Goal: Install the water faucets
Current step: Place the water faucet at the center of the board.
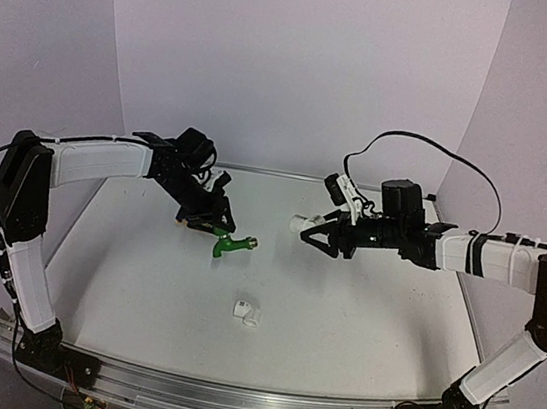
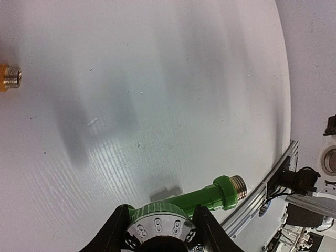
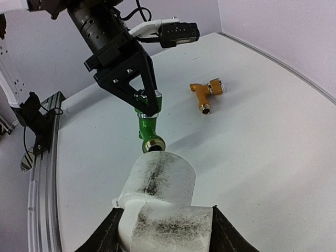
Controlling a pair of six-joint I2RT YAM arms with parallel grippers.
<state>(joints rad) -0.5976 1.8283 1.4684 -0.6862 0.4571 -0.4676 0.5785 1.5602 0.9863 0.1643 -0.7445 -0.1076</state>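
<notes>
Table [image 1: 360,317]: white, fills the middle of the top view. You have the left arm [image 1: 98,161] reaching in from the left edge and the right arm [image 1: 488,258] from the right edge. Their tips face each other near the frame's centre.

Left gripper [image 1: 218,228]: clenched on the knob of the green faucet [image 1: 231,247], just left of centre. The brass thread sticks out to the right of the fingers. In your left wrist view the faucet runs along the bottom edge, with its shadow on the table beside it.

Right gripper [image 1: 312,232]: grasping a white fitting [image 3: 163,194], just right of centre, open mouth turned toward the green faucet. In your right wrist view the brass end sits just above the fitting's rim. The top view shows a gap between them.

Orange faucet [image 3: 206,93]: lies on the table, upper right of centre in the right wrist view, free of both grippers.

Loose fitting [image 1: 246,312]: white, on the table, lower centre of the top view, below the green faucet.
</notes>
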